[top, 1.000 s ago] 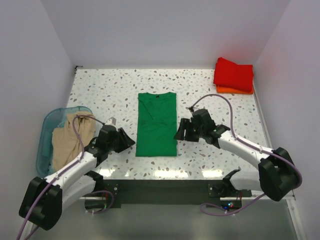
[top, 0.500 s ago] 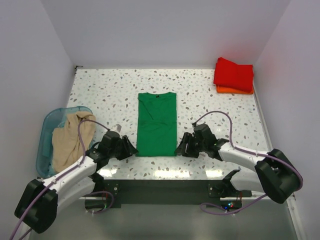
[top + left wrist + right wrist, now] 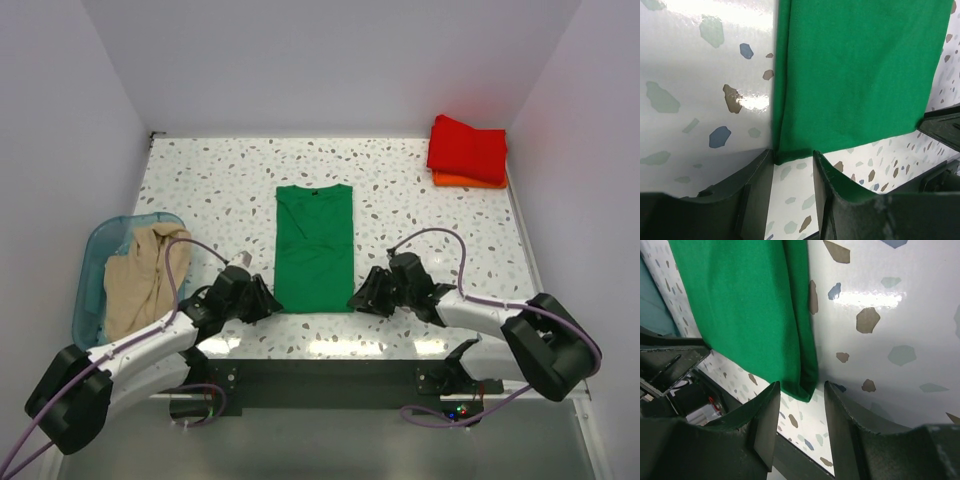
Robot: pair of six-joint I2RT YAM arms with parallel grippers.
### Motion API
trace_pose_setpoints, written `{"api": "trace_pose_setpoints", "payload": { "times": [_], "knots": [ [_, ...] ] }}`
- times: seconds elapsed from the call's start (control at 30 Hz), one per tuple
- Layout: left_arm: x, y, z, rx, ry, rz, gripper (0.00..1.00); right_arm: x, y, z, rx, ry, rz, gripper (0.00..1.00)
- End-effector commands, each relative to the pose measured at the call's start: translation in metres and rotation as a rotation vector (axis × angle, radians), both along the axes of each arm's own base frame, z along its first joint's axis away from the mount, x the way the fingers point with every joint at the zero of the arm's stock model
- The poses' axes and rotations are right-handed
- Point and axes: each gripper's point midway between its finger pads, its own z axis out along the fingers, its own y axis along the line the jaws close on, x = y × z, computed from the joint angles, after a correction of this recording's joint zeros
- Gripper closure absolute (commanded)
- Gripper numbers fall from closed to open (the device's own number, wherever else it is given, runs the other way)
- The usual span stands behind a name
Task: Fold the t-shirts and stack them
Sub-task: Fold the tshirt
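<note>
A bright green t-shirt [image 3: 314, 246] lies flat in the middle of the table, folded into a long narrow strip. My left gripper [image 3: 262, 303] is open at its near left corner [image 3: 790, 156], which lies between the jaws. My right gripper [image 3: 362, 299] is open at its near right corner [image 3: 805, 390], also between the jaws. A folded red t-shirt [image 3: 468, 148] lies on a folded orange t-shirt [image 3: 470, 181] at the far right corner. A beige t-shirt [image 3: 140, 282] lies crumpled in the bin.
A translucent teal plastic bin [image 3: 95, 258] stands at the left edge of the speckled table [image 3: 210, 190]. White walls close in the table on three sides. The near edge with the arm bases lies just behind both grippers.
Both grippers have moved toward the near edge, the left one also inward, from beside the shirt's lower sides to its two near corners. The shirt has not moved.
</note>
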Motion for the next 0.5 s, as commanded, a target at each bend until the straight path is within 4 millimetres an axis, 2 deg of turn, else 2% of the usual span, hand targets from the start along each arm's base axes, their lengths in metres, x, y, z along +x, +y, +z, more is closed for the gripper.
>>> {"api": "trace_pose_setpoints", "payload": {
  "times": [0.0,0.3,0.43,0.47],
  "knots": [
    [-0.012,0.01,-0.016,0.059,0.059,0.025,0.59,-0.006,0.002,-0.009,0.015,0.026,-0.004,0.55],
    [-0.014,0.01,-0.02,0.063,0.064,0.028,0.67,-0.013,0.008,-0.02,0.029,0.058,0.002,0.59],
    [-0.011,0.008,-0.018,0.054,0.051,0.029,0.76,-0.011,0.007,-0.02,0.024,0.048,-0.005,0.68],
    [-0.01,0.007,-0.016,0.051,0.046,0.026,0.82,-0.01,0.008,-0.019,0.024,0.043,-0.006,0.71]
  ]
}}
